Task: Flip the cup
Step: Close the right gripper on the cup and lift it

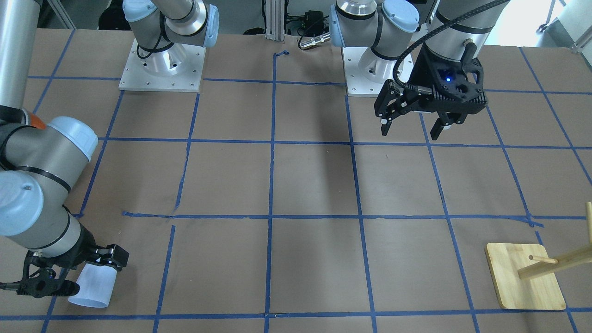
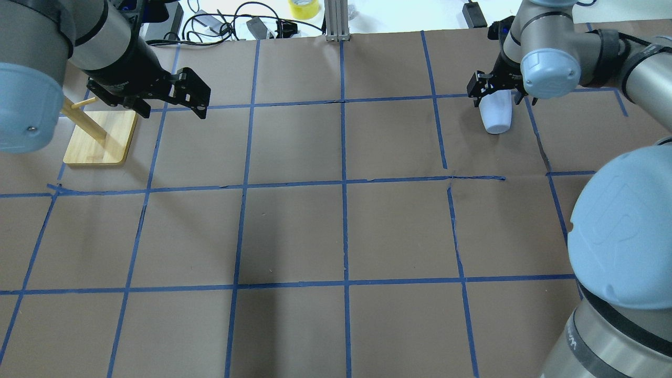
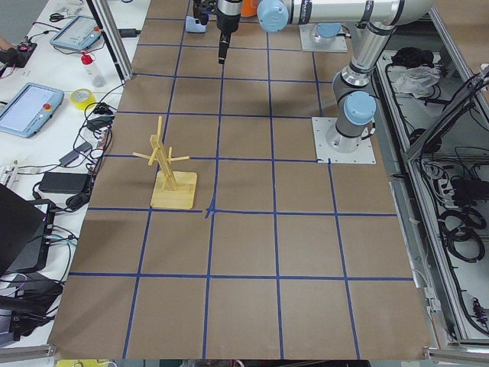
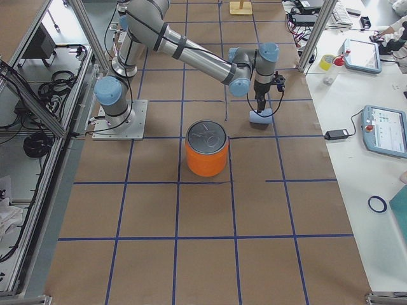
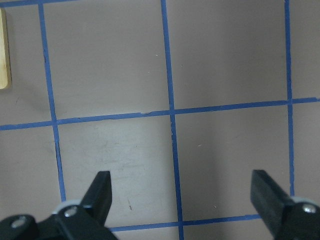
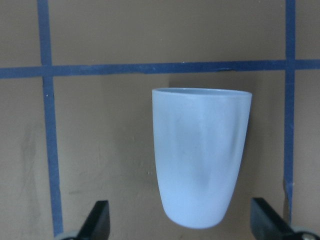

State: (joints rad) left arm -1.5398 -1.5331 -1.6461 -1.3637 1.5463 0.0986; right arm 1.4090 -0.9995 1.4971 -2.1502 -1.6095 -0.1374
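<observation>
The pale, smooth, tapered cup (image 6: 200, 160) lies on its side.

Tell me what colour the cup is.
Pale bluish white. The cup shows best from the right wrist.

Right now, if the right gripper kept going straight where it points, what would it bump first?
Probably the cup, lying on its side right ahead of the right gripper. Its open fingers stand wider than the cup, so they may pass it and reach the table; depth is unclear.
</observation>
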